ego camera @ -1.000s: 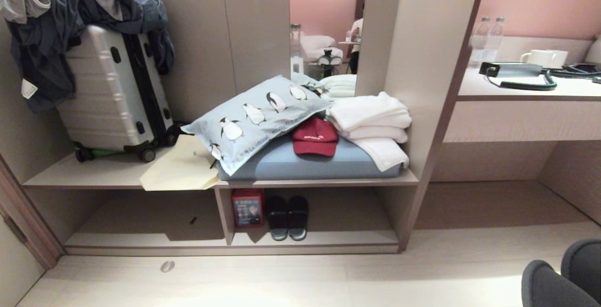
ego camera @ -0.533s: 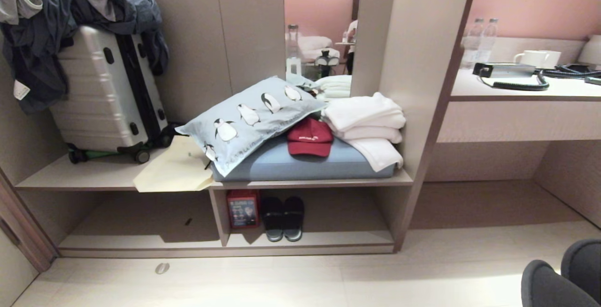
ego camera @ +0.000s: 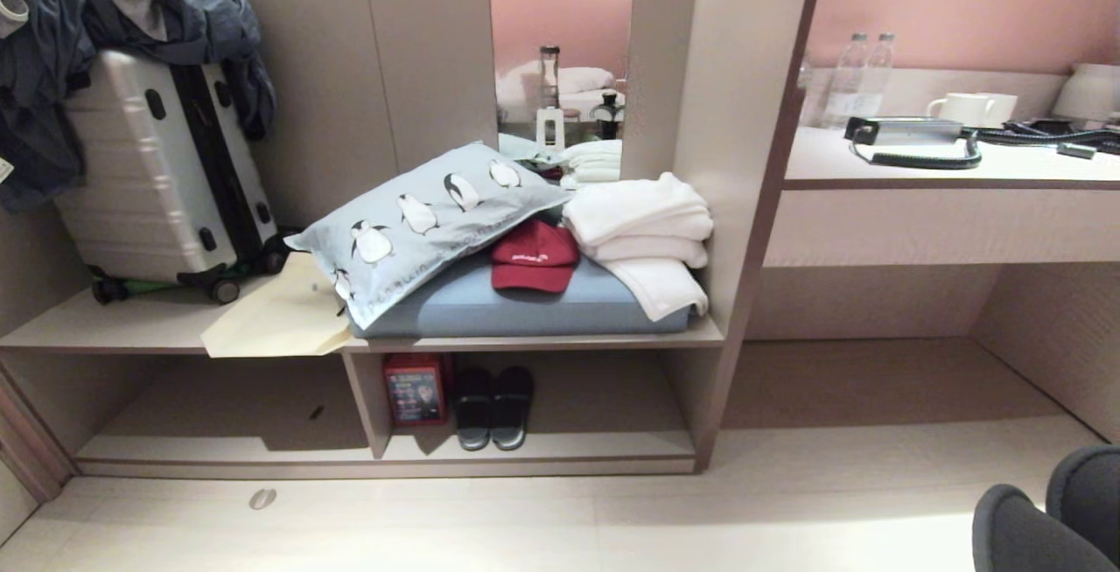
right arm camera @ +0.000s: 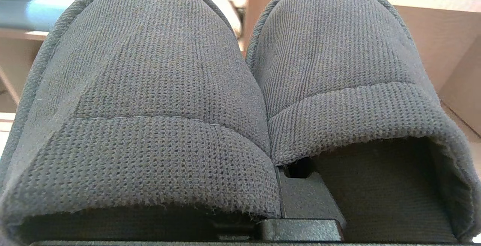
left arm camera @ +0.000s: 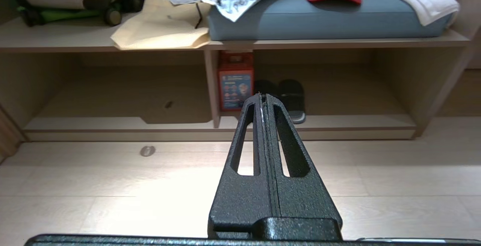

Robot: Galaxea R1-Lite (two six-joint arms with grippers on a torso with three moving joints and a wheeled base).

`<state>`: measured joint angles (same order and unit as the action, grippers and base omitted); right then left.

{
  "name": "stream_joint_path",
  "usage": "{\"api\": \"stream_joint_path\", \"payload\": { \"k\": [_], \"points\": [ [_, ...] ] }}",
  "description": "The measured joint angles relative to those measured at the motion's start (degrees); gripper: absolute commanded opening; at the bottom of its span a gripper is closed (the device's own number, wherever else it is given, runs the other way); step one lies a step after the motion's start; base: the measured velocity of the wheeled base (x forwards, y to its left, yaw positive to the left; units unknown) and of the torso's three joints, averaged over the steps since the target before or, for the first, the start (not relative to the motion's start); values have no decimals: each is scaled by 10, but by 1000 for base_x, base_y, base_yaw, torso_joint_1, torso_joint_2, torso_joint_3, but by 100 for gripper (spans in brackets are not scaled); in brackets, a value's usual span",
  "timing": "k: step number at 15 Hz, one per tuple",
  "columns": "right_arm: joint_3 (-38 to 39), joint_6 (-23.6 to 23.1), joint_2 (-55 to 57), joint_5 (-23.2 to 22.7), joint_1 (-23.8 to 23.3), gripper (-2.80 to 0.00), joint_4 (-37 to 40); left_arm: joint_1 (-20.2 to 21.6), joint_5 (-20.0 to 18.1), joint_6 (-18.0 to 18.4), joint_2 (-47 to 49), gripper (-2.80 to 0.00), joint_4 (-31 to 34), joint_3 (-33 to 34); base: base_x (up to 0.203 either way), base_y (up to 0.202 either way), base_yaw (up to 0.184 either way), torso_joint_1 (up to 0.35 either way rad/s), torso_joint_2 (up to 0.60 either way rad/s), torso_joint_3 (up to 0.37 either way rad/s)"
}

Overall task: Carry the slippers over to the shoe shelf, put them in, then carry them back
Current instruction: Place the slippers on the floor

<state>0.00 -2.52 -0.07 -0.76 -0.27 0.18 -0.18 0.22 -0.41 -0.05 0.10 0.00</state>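
The grey-blue fabric slippers (right arm camera: 158, 88) fill the right wrist view side by side, toes pointing away. My right gripper (right arm camera: 302, 193) is shut on their touching inner walls, one finger inside each shoe, tips hidden. Their toes (ego camera: 1037, 515) show at the head view's lower right corner. The shoe shelf (ego camera: 595, 449) is the low cubby under the bench, ahead and to the left across the floor. My left gripper (left arm camera: 262, 96) is shut and empty, pointing at the shoe shelf (left arm camera: 357, 122).
A blacker pair with whitish rims (ego camera: 493, 406) and a red box (ego camera: 413, 389) stand in the cubby's left part. The bench above carries a blue cushion (ego camera: 525, 310), pillow, red cap and towels. A suitcase (ego camera: 157, 178) stands left; a desk recess (ego camera: 875, 380) opens right.
The whole head view has slid left, so the camera has moved rightward along the furniture. The slippers keep their place in the picture's corner.
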Motion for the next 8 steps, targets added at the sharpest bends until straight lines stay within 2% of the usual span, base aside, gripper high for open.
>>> {"api": "stream_joint_path", "payload": {
  "k": [8],
  "points": [
    [0, 0, 0, 0, 0, -280, 0, 0, 0, 0, 0, -280, 0, 0, 0, -196, 2, 3, 3, 3]
  ]
}}
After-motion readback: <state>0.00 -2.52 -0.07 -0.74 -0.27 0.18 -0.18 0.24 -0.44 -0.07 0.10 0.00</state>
